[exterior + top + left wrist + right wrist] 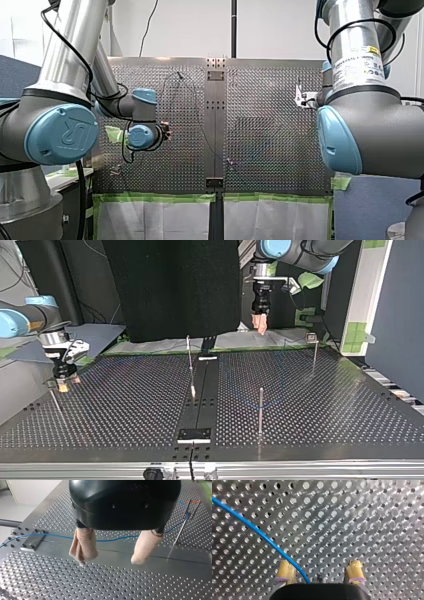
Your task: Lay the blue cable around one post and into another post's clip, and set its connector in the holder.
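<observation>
Now the worry: the blue cable [262, 533] sits close to one yellow pad [285, 571] and not in the middle, so a squeeze may catch only its edge and it could slip out.
Another worry: a hard pull could drag the cable off the thin post [180, 530] it runs up to, and the post looks easy to bump or bend.
Right gripper [320, 568]: low over the table [374, 517], fingers wide apart, holding nothing; the cable just passes between them.
Left gripper [110, 560]: up above the table, its soft beige pads [83, 547] spread apart, nothing in them; the cable lies on the table ahead of it, so it looks too far off to help.
Cable look: thin, bright blue, smooth and bendy; it lies flat on the holey table in a long, gentle curve.
Cable place: in the left wrist view it goes across the middle strip, past a small metal plate [32, 542], and over to the post; whether it is in a clip cannot be told.
Connector: not clear in any view.
Task guess: most of the laying looks not yet done.
</observation>
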